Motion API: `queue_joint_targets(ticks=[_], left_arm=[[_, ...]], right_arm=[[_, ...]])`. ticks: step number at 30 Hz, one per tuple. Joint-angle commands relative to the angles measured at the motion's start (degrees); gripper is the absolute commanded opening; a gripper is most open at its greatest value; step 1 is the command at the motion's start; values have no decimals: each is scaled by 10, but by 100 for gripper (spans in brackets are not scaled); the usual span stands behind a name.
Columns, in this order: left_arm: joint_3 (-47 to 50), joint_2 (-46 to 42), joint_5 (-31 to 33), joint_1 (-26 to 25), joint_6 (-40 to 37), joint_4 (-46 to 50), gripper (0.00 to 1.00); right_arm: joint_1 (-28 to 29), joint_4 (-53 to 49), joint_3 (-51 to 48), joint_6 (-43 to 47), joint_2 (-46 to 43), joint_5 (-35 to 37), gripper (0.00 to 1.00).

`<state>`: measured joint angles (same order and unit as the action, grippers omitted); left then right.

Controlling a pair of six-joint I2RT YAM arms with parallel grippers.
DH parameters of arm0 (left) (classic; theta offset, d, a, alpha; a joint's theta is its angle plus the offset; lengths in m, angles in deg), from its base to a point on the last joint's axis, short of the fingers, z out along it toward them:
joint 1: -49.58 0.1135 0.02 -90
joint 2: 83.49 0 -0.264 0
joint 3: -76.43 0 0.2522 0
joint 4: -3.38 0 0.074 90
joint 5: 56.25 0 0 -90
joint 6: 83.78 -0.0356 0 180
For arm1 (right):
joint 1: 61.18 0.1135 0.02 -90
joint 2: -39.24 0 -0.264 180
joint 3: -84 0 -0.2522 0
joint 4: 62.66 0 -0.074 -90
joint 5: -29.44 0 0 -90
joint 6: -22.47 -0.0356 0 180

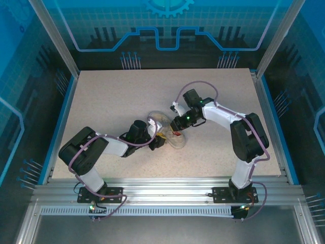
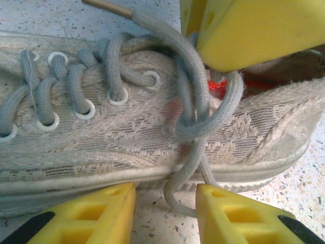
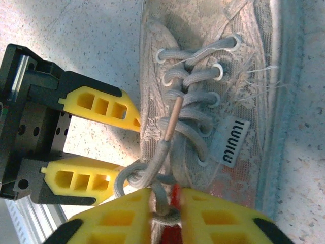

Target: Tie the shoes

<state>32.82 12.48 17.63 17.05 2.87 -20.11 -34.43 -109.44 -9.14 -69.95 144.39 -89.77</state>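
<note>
- The whitish-grey sneaker (image 1: 177,142) (image 2: 127,132) (image 3: 244,76) is sitting near the middle of the speckled table (image 1: 111,96), with 2 robot arms leaning in over it from opposite sides.
- The right gripper (image 1: 177,126) (image 3: 165,213) is hanging directly over the sneaker's opening. Its 2 yellow fingers are closing around a strand of the white laces (image 2: 195,66) (image 3: 188,101), just above the red patch (image 2: 216,86) (image 3: 175,195) inside the sneaker.
- The left gripper (image 1: 158,138) (image 2: 165,213) (image 3: 129,147) is waiting just beside the sneaker's side wall, level with the sole. Its jaws are standing apart and are clamping nothing.
- 1 loop of lace is drooping over the sneaker's side and dangling down between the left gripper's fingers (image 2: 101,213).
- Near the top eyelets, 2 strands are crossing in a loose twist, not a finished bow.
- 1 free lace end, with a tan tip (image 2: 106,7) (image 3: 172,119), is lying across the laced rows on top of the sneaker.
- A small white label (image 3: 231,142) is showing on the sneaker's upper beside the eyelets, its dark lettering plainly visible.
</note>
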Motion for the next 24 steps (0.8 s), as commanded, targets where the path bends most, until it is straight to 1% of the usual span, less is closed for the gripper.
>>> queue_joint_targets(ticks=[1, 3, 9, 13, 18, 19, 22, 24], left_arm=[[-1, 4, -15, -4, -23, -43, 37], [6, 0, -17, -3, -33, -54, 38], [0, 9, -22, -4, -52, -41, 37], [1, 26, -9, -4, -45, -55, 38], [-7, 50, -17, -6, -31, -73, 38], [-9, 53, -19, -8, -30, -75, 37], [-15, 57, -23, -10, -24, -78, 29], [-17, 58, -23, -11, -22, -79, 20]], right_arm=[[9, -6, 3, 1, 0, -17, 10], [9, 2, 2, -2, -6, -19, 0], [7, 14, 2, -11, -20, -10, 0], [4, 34, -7, -25, -31, 3, 0], [-1, 65, -26, -47, -46, 18, 0], [-2, 68, -28, -51, -47, 19, 0], [-11, 81, -36, -66, -54, 24, 0], [-17, 97, -42, -78, -59, 22, 0]])
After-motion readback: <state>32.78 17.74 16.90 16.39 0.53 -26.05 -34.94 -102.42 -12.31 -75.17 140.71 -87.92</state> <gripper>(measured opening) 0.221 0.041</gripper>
